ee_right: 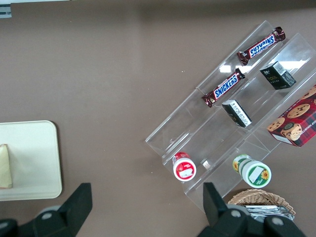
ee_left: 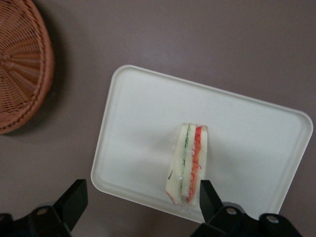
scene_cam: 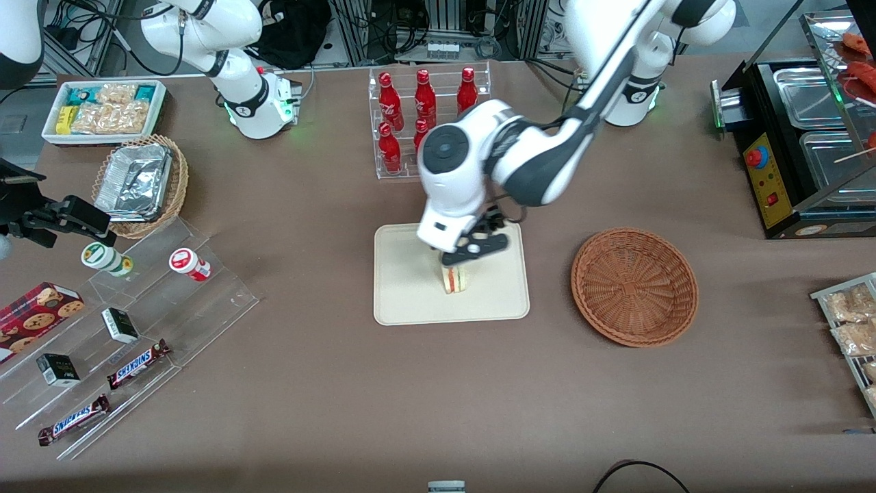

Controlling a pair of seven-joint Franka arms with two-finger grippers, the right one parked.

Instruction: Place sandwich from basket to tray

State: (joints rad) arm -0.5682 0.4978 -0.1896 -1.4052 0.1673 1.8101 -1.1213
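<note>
Sandwich: the small triangular wedge of pale bread with red and green filling layers (scene_cam: 454, 279) stands on edge on the cream rectangular tray with rounded corners and a low rim (scene_cam: 410, 301), near the tray's middle, slightly toward its far edge.

Gripper: the left arm's two-finger gripper (scene_cam: 460, 266) hangs directly above the sandwich. In the wrist view its dark fingers (ee_left: 74, 201) are spread wide, well apart, and close on nothing; one fingertip shows just beside the sandwich's (ee_left: 189, 164) lower corner, and whether it touches I cannot tell.

Tray: it lies flat on the brown table (scene_cam: 342, 411), and the sandwich is the only thing on it.

Basket: the round, shallow, reddish-brown woven wicker basket (scene_cam: 634, 285) sits on the table at about 3 o'clock from the tray in the front view, apart from it, with bare table between. Nothing lies in it.

Bottles: a clear rack of red bottles (scene_cam: 424, 109) stands at about 12 o'clock from the tray, farther from the front camera.

Snack stand: clear acrylic steps with chocolate bars (scene_cam: 137, 363) lie at about 9 o'clock from the tray, toward the parked arm's end.
</note>
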